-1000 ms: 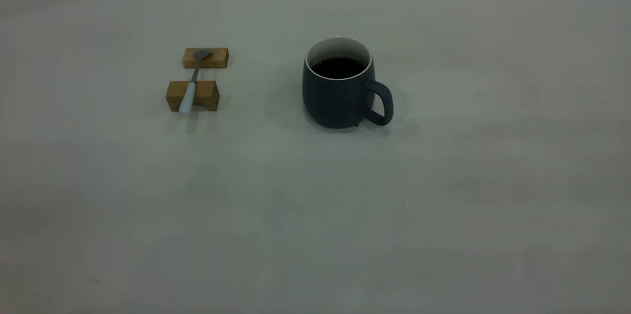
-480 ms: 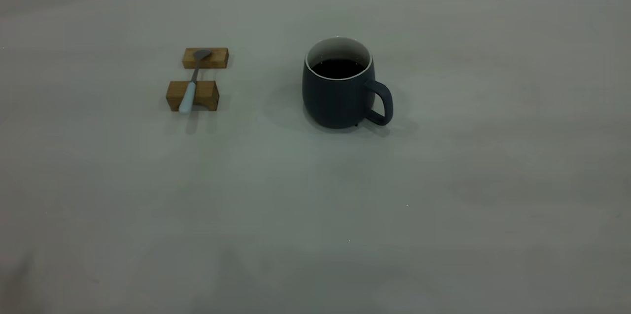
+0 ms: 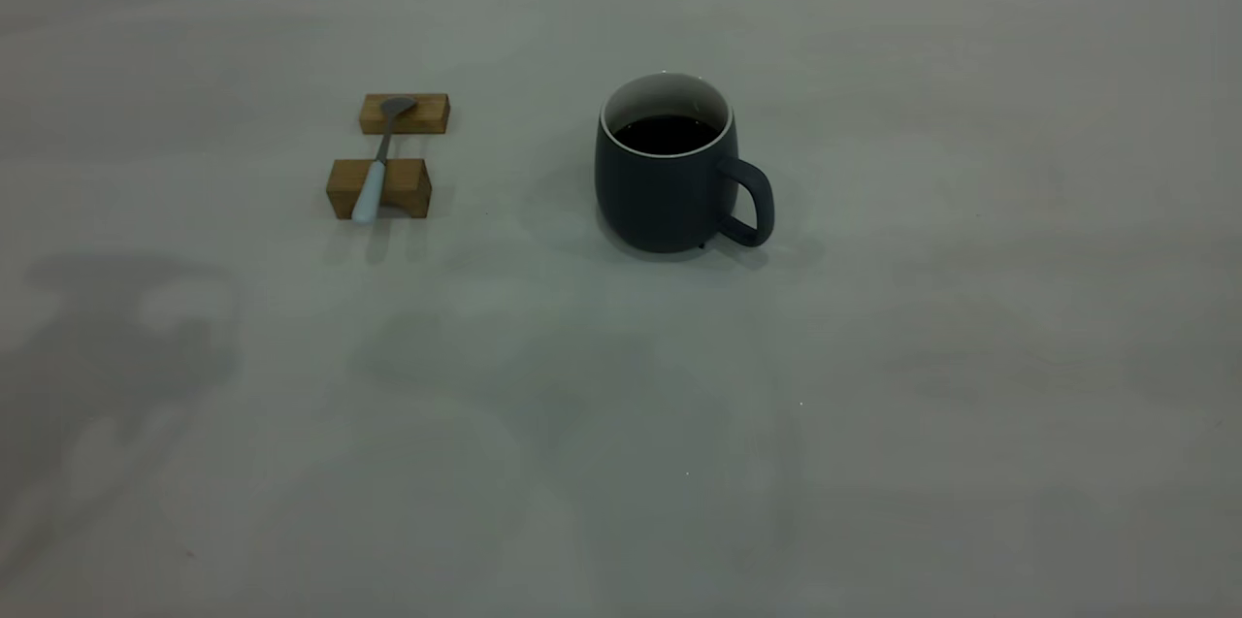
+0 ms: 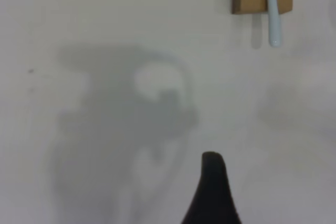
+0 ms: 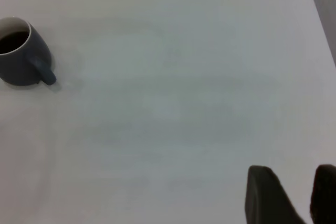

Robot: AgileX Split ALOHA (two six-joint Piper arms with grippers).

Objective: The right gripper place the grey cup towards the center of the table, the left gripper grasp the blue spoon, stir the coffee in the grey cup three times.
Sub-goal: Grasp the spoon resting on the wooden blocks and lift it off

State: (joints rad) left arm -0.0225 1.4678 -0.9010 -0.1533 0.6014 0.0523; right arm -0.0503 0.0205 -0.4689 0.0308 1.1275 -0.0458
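Blue-handled spoon [image 3: 374,174], slim with a pale blue grip and a grey metal neck and bowl, is lying towards the left part of the wide pale grey-white desk [image 3: 873,405], nearer the far edge than the near one. It is bridging two small brown wooden blocks [image 3: 379,187], its bowl resting on the farther block and its handle on the nearer one, so the handle is sitting raised off the desk, probably to leave room for fingers to close around it. The left hand [image 4: 212,192] is moving in, still well short of the spoon on the near side and is holding nothing; only one dark fingertip is showing in the left wrist view, so how far it is opened I cannot tell.

Further right, about midway across the desk and standing upright, the dark slate-grey matte mug [image 3: 670,167] with its rounded belly and whitish inside is holding dark brown-black coffee [image 3: 666,133]. Its loop handle is pointing towards the right edge, which suits an approach from that side. The right hand [image 5: 291,195] is waiting well apart from the mug, near the desk's right edge, its two dark fingers parted with nothing between them. Only the reach for the spoon looks begun.
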